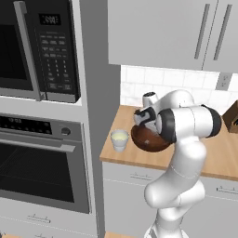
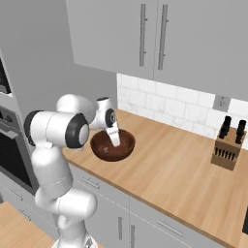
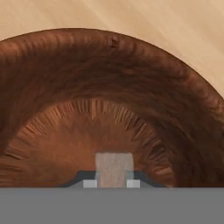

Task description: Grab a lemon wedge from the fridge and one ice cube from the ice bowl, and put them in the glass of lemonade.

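The arm bends over the wooden bench (image 2: 184, 174) and reaches down into the ice bowl (image 2: 127, 145), a wide, shallow dark-brown bowl that sits near the front edge of the bench. In the hand view the fingers (image 3: 89, 183) stand close together at the bowl's floor, clamped on a small pale greyish ice cube (image 3: 113, 168) that sits squarely between them, its top rising above the tips. The ribbed brown inner wall of the bowl (image 3: 109, 74) curves around the cube on every side. From the right base view the white gripper (image 2: 115, 141) points down inside the bowl's rim. In the left base view the glass of lemonade (image 1: 119, 139), a short clear tumbler with pale yellow liquid, stands on the bench just beside the bowl (image 1: 146, 142), on the side toward the oven column (image 1: 42, 153), upright and apart from the bowl. A knife block (image 2: 226, 151) stands well apart, near the tiled wall.
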{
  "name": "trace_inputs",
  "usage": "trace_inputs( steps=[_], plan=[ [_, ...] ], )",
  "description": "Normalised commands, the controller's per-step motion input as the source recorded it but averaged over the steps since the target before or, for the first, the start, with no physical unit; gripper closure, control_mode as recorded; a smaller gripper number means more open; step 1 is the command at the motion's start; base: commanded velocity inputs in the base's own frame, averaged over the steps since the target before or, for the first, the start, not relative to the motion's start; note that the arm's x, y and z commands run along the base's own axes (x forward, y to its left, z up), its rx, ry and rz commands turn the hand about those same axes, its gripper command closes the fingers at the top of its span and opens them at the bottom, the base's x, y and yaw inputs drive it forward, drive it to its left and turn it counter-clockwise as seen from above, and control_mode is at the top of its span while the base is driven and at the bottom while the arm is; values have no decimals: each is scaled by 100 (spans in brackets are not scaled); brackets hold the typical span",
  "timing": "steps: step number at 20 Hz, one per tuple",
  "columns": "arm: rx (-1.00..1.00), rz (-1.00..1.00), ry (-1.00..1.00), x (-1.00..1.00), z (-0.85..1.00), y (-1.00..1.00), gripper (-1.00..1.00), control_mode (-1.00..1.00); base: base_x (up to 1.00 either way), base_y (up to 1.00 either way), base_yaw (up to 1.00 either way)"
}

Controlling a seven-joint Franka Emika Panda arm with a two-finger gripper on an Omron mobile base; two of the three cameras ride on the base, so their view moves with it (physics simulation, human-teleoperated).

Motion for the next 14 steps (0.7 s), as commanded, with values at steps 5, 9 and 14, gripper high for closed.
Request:
trace_inputs(
  steps=[5, 9, 14],
  plan=[
    [0, 0, 0, -27, 66, 20, 100, -100, 0, 0, 0],
    [0, 0, 1, -32, 36, 40, 100, -100, 0, 0, 0],
    [1, 6, 0, -28, 19, 36, 100, -100, 0, 0, 0]
  ],
)
